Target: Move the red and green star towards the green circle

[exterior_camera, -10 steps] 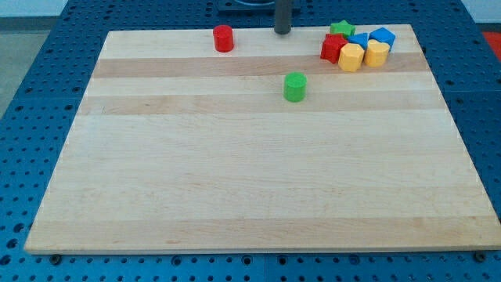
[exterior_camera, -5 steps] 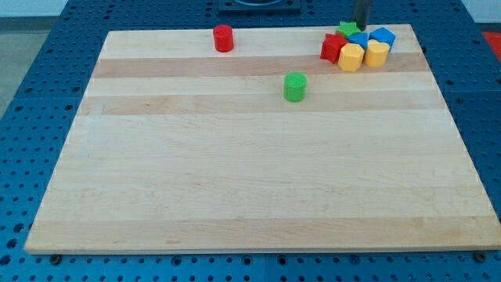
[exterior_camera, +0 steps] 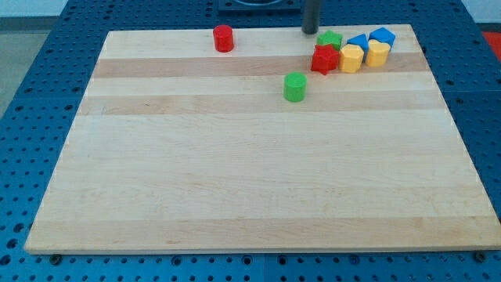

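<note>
Pale wood board [exterior_camera: 258, 188], bare across the lower and middle frame. Green circle [exterior_camera: 295, 87] stands alone just above centre, right of the midline. Up and right of it the red star [exterior_camera: 325, 59], with the green star [exterior_camera: 330, 39] touching it from behind. Both sit at the left edge of a cluster: two yellow blocks [exterior_camera: 364, 56], then two blue blocks [exterior_camera: 372, 37] nearest the far edge. Stars are near the circle but apart from it, so the task looks unfinished. Red cylinder [exterior_camera: 224, 37] is far upper left, uninvolved. My tip [exterior_camera: 311, 31] rests at the board's far edge, just left of the green star; the rod stands upright. No fingers on this rig; it holds nothing. Judgement: from behind the stars, a push toward the frame's bottom-left would suit.
</note>
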Robot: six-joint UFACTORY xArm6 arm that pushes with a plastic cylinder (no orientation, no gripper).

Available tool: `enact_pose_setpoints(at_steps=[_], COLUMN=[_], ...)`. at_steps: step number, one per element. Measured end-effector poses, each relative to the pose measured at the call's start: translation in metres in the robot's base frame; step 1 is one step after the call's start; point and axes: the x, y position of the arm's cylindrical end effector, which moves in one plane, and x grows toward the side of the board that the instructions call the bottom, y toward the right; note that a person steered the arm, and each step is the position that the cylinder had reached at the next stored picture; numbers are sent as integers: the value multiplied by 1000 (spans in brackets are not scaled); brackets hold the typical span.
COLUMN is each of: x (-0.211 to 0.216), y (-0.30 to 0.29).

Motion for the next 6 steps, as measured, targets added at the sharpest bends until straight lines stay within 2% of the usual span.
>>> enact_pose_setpoints(at_steps=[1,2,4,5,6], x=[9,23,91,112,112], y=[46,50,-28,-70,-99])
